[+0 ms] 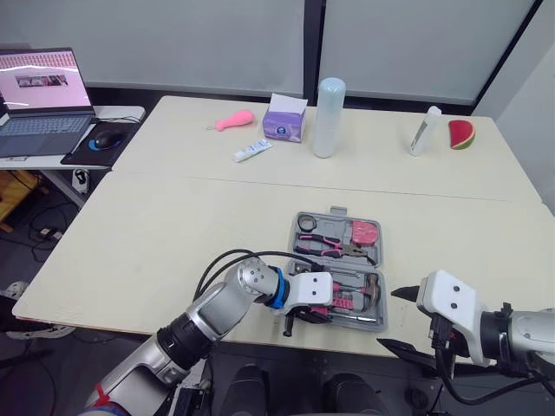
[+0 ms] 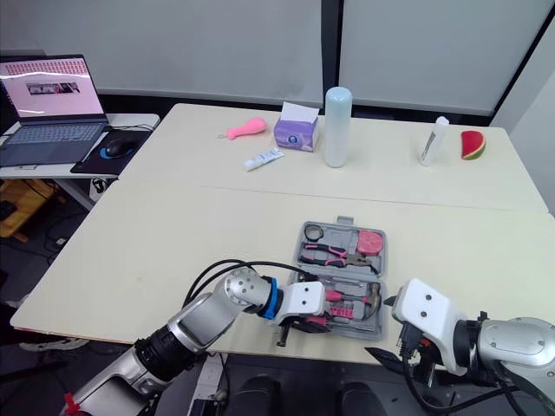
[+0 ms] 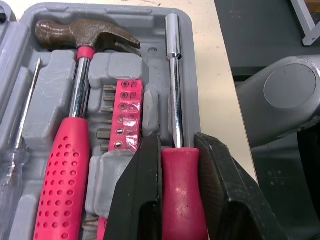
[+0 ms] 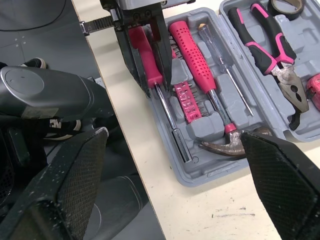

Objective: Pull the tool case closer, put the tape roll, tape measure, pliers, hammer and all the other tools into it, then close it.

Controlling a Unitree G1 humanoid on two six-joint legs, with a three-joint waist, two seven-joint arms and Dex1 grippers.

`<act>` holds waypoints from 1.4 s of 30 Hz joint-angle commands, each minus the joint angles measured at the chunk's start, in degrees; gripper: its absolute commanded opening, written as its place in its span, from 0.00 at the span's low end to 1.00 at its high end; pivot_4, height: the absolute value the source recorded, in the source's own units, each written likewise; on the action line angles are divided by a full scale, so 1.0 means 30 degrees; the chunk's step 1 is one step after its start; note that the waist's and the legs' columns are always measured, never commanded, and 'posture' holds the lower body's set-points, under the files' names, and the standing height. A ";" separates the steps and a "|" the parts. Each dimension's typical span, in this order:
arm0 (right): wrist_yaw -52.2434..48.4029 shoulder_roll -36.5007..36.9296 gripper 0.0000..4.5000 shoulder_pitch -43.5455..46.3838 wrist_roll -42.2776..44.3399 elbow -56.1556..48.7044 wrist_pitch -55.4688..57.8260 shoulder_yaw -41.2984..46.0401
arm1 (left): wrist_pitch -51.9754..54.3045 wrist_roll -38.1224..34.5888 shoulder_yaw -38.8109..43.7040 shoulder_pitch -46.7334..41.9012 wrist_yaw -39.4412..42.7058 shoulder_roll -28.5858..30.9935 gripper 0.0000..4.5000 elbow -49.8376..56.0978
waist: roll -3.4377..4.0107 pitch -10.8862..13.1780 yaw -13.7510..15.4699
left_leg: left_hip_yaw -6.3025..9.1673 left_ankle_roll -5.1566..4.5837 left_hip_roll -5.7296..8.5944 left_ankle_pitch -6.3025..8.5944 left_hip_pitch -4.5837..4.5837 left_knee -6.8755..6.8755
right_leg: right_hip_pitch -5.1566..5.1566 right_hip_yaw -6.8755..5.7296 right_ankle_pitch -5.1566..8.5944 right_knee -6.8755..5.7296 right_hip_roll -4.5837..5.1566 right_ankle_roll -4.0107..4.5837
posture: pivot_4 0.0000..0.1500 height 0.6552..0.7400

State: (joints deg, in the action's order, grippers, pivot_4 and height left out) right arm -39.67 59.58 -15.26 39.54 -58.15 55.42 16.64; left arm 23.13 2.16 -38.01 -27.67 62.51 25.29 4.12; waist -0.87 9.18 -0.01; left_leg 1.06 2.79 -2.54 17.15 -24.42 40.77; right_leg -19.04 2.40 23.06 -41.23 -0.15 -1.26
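The grey tool case [image 1: 337, 214] lies open near the table's front edge. Its far half holds the tape roll [image 1: 307, 224], pliers [image 1: 329, 249] and pink tape measure [image 1: 364, 231]. In the near half lie the hammer [image 3: 75, 100], a pink bit holder [image 3: 125, 120], a clear screwdriver [image 3: 20, 135] and a pink-handled driver [image 3: 175, 90]. My left gripper [image 1: 305, 314] is at the case's near edge, shut on the driver's handle, which rests in its slot. The right gripper [image 1: 399, 321] hangs open off the front edge, to the right of the case, with nothing in it.
At the back of the table stand a pink toy [image 1: 234, 120], a purple tissue box [image 1: 284, 121], a tall white cylinder [image 1: 329, 117], a tube [image 1: 252, 151], a white bottle [image 1: 425, 130] and a watermelon slice [image 1: 461, 134]. A laptop [image 1: 39, 100] and mouse [image 1: 108, 137] sit on a side desk at left.
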 commanded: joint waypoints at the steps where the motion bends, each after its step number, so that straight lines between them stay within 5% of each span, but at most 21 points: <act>1: 0.0091 0.0201 1.00 -0.0105 0.0113 -0.0617 -0.0371 0.0070 | -0.0457 0.0245 0.0173 -0.0289 -0.0163 -0.0240 0.14 0.0145 | 0.0000 0.0000 -0.0002 | 0.0001 0.0000 0.0000 0.0000 0.0000 0.0000 | 0.0000 0.0000 0.0000 0.0000 0.0000 0.0000 | 1.00 0.53; 22: 0.0482 0.0364 1.00 -0.0180 0.0559 -0.0617 -0.0419 0.0127 | 0.0181 0.0125 0.0173 -0.0294 0.0439 -0.0426 0.14 0.0449 | 0.0000 -0.0001 -0.0005 | 0.0001 0.0000 0.0000 0.0000 0.0000 0.0000 | 0.0001 -0.0001 0.0000 0.0000 -0.0001 0.0000 | 1.00 0.53; 23: 0.0506 0.0373 1.00 -0.0186 0.0580 -0.0617 -0.0425 0.0124 | 0.0228 0.0054 0.0284 -0.0306 0.0348 -0.0518 0.26 0.0487 | 0.0000 -0.0001 -0.0006 | 0.0001 0.0000 0.0000 0.0000 0.0000 0.0000 | 0.0001 -0.0001 0.0000 -0.0001 -0.0001 0.0000 | 1.00 0.53; 33: 0.0994 0.0436 1.00 -0.0368 0.1144 -0.0617 -0.0616 0.0205 | 0.2493 -0.1672 0.2151 -0.0770 0.0659 -0.0117 0.87 0.2594 | 0.0000 0.0000 -0.0016 | 0.0007 0.0001 -0.0002 0.0000 -0.0005 0.0001 | 0.0002 -0.0005 0.0000 -0.0001 -0.0001 0.0000 | 1.00 0.53; 37: 0.1248 0.0360 1.00 -0.0259 0.1241 -0.0617 -0.0663 0.0136 | 0.1231 -0.2145 0.2804 -0.0936 0.1338 0.0755 0.87 0.2099 | 0.0006 -0.0004 -0.0028 | 0.0005 0.0003 -0.0007 -0.0002 0.0001 0.0000 | 0.0002 -0.0003 0.0000 -0.0002 -0.0005 0.0000 | 1.00 0.53; 42: 0.1367 0.0240 1.00 0.0116 0.1187 -0.0617 -0.0495 -0.0019 | -0.0061 -0.2120 0.2424 -0.1221 0.2634 0.1354 0.61 0.0870 | 0.0004 -0.0002 -0.0002 | 0.0004 0.0003 0.0002 -0.0002 -0.0002 0.0004 | 0.0002 -0.0006 0.0000 0.0004 0.0000 0.0000 | 1.00 0.53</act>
State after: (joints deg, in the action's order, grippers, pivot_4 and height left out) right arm -35.91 60.28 -15.13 42.37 -58.15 54.30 16.41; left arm 24.89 -3.85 -30.23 -30.44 68.97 29.22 6.27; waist -0.86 9.17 -0.02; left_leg 1.08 2.80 -2.54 17.14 -24.43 40.78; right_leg -19.03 2.37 23.06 -41.22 -0.15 -1.26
